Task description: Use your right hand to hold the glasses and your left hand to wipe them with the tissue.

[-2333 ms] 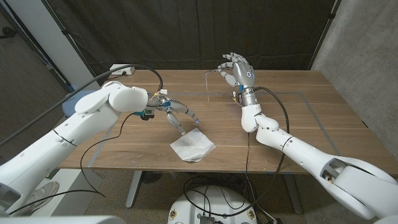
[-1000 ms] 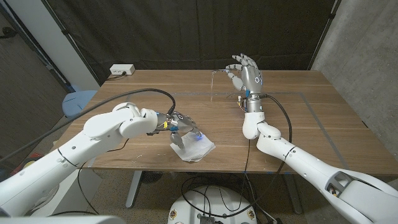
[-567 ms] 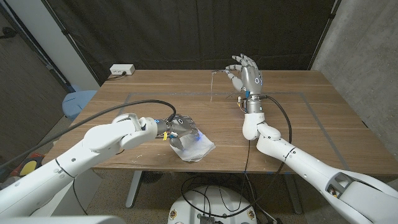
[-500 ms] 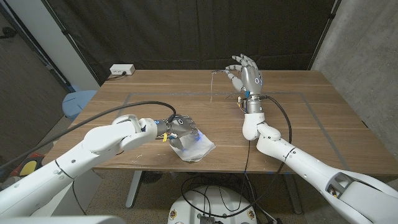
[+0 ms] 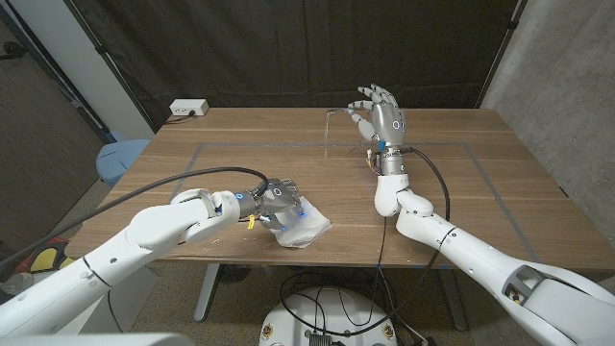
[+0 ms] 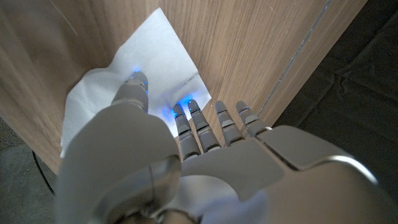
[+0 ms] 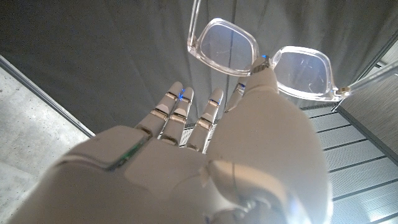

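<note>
The right hand was raised above the wooden desk's far edge, pinching clear-framed plastic glasses. The left hand, fingers apart, pressed the white square tissue near the desk's front edge.

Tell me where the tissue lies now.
In the head view the white tissue lies on the wooden table near its front edge, left of the middle, under the left hand.

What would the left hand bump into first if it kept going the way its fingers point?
The tissue. The left hand points down at it, fingertips at or just above the sheet; contact is hard to judge. Under it lies the table.
</note>
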Controlling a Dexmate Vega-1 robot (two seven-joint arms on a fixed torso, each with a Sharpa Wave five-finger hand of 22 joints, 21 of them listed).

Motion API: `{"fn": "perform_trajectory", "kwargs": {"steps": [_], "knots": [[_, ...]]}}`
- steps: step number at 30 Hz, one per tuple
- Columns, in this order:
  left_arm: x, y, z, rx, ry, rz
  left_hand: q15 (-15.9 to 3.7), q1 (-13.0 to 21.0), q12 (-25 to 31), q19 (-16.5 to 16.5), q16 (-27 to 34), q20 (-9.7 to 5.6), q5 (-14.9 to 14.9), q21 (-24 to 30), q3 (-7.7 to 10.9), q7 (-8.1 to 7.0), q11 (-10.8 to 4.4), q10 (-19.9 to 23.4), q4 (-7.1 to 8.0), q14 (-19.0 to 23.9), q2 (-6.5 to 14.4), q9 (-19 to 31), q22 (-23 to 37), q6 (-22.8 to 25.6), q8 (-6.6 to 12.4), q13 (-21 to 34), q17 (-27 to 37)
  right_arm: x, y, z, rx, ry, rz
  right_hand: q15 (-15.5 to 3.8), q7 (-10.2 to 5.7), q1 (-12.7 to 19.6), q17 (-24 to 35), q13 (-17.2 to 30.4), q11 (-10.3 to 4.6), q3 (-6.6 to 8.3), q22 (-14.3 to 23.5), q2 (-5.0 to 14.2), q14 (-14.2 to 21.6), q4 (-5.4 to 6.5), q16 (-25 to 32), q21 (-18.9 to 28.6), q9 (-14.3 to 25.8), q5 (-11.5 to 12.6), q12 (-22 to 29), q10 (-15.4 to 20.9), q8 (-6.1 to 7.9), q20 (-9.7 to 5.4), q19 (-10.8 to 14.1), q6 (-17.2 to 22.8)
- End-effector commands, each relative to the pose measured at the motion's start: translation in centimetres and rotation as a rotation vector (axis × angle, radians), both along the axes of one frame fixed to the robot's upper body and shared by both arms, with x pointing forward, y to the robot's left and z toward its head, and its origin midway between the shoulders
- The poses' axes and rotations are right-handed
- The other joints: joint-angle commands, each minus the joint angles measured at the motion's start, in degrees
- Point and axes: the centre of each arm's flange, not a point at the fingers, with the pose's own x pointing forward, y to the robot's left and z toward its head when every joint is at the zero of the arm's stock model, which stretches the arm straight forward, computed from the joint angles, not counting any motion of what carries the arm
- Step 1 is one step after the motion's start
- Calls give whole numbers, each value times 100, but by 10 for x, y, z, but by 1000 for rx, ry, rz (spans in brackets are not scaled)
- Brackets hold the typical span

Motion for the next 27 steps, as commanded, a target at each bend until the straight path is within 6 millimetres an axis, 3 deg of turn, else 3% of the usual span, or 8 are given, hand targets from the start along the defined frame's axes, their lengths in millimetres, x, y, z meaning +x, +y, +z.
{"fn": "perform_trajectory", "kwargs": {"steps": [1, 5, 11, 16, 27], "knots": [[5, 4, -11, -9, -30, -22, -933, 164, 220, 354, 102, -204, -100, 206, 10, 9, -42, 704, -26, 605, 128, -60, 20, 863, 249, -49, 28, 4, 3, 2, -12, 6, -8, -1086, -250, -6, 16, 14, 8, -36, 8, 58, 55, -30, 18, 53, 165, 40, 15, 54, 35, -717, 12, 306], [6, 5, -13, -26, -49, -40, -1045, 473, 492, 676, 108, -366, -298, 500, 155, 85, -76, 1778, -57, 1522, 402, -165, 59, 2112, 474, -112, 99, 5, 3, 2, -16, 9, -10, -1087, -249, 1, 17, 14, 8, -50, 6, 62, 58, -28, 17, 58, 162, 42, 12, 60, 28, -719, 9, 306], [9, 6, -16, -63, -88, -71, -1133, 1115, 935, 1045, 301, -470, -449, 936, 428, 408, -23, 2977, -207, 2792, 725, -177, 149, 3191, 714, 6, 408, 5, 4, 2, -19, 11, -13, -1086, -249, 9, 17, 13, 8, -79, 3, 69, 63, -21, 16, 66, 169, 45, 4, 67, 21, -728, 0, 306], [10, 8, -15, -107, -141, -97, -1160, 1301, 1172, 1114, 370, -518, -462, 1072, 458, 550, -6, 3413, -220, 3163, 748, -166, 171, 3244, 659, 112, 561, 5, 4, 2, -20, 11, -12, -1085, -248, 8, 18, 13, 8, -96, 2, 69, 66, -15, 16, 70, 180, 46, 2, 71, 28, -731, -2, 318], [6, 23, 19, -500, -325, -238, -1163, 1473, 1288, 1156, 440, -520, -444, 1201, 409, 564, 0, 3484, -227, 3337, 704, -140, 207, 3318, 623, 241, 773, 8, 2, 0, -18, 16, -10, -1085, -251, 15, 17, 13, 6, -132, 0, 64, 68, -10, 13, 80, 170, 49, -6, 73, 5, -735, -6, 299]]}}
